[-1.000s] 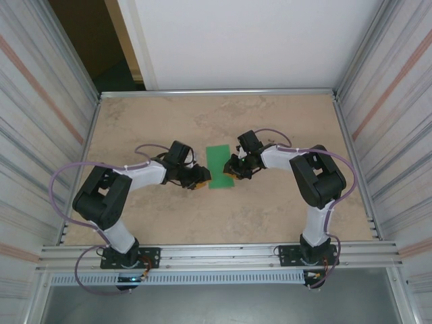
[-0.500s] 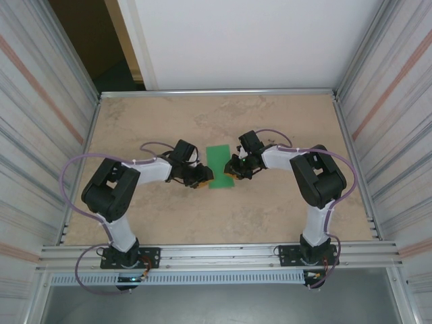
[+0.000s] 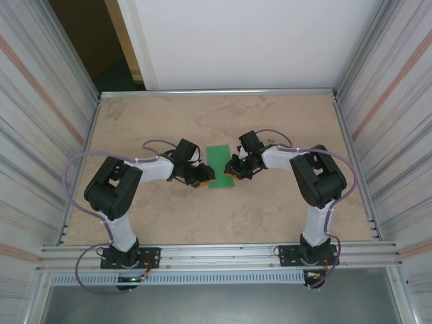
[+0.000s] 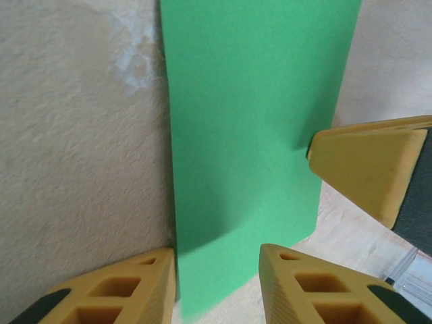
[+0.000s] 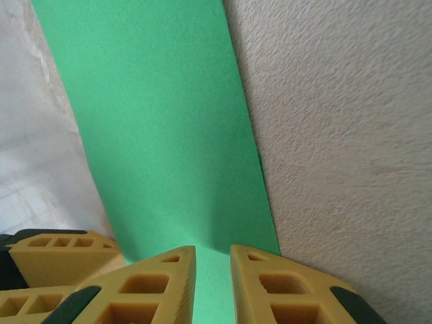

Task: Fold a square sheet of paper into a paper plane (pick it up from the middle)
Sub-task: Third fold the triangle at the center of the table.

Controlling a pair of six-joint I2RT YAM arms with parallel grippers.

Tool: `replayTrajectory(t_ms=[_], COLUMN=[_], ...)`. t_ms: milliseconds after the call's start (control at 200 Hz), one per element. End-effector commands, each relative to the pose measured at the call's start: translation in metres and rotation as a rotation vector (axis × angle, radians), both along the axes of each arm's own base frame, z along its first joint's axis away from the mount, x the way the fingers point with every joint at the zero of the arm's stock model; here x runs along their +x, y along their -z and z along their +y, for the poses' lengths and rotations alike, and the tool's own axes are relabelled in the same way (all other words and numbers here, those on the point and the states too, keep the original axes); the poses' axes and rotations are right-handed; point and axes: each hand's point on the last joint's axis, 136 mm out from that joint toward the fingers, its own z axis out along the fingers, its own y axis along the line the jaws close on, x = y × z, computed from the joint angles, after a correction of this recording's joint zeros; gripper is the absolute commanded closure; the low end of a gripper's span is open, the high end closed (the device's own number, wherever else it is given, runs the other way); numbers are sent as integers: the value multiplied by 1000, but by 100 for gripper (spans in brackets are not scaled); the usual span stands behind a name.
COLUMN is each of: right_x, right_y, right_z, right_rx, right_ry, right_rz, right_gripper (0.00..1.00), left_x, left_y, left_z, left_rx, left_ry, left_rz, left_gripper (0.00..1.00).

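The left claw (image 4: 217,262) sits low over the tan surface (image 3: 283,216) at the near left corner of the green sheet of paper (image 3: 219,167). Its yellow fingers stand apart, one on bare surface just beside the sheet's left edge, the other at its near edge. That straddle looks meant to work on the near left corner, whether to pin it or to lift it for a crease, though nothing is clamped.

The sheet lies flat in the middle of the surface, between the two arms. From above it reads as a narrow upright rectangle, not a square, so I judge it is already doubled along its length, with the plane's nose folds not yet made. The middle spot lets both arms reach it.

The right claw (image 5: 213,251) comes in from the other side at the near right corner. One of its fingers (image 4: 368,169) rests at the sheet's right edge in the left wrist view. Its jaws are drawn close, with a slim gap and green showing in it. Whether they pinch the paper I cannot tell. Having a claw at each near corner probably steadies the light sheet against sliding
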Motion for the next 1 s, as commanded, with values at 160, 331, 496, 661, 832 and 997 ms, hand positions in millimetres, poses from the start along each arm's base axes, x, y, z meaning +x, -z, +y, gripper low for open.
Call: replayTrajectory(t_ms=[160,331,496,661,832,997], right_x=[-27,-28,-28,-26,-21,-3], right_y=[42,43,42,39,28,-9], right_z=[-29,-29,-29,-27,-23,-16], right_rx=[-133,-131,-131,-118,-92,-51], right_ry=[16,19,15,10,-11,-28], right_rz=[112,113,103,89,33,-98], right_gripper=[79,80,80,79,75,65], left_x=[6,14,22,31,37,35], left_y=[-30,-19,-17,-12,-14,-12], left_z=[-20,-12,-10,-6,-9,-8], left_rx=[-160,-138,-142,-135,-161,-162], left_ry=[62,40,16,-11,-24,-41], left_rz=[-43,-11,17,34,48,74], left_gripper=[62,64,67,72,84,100])
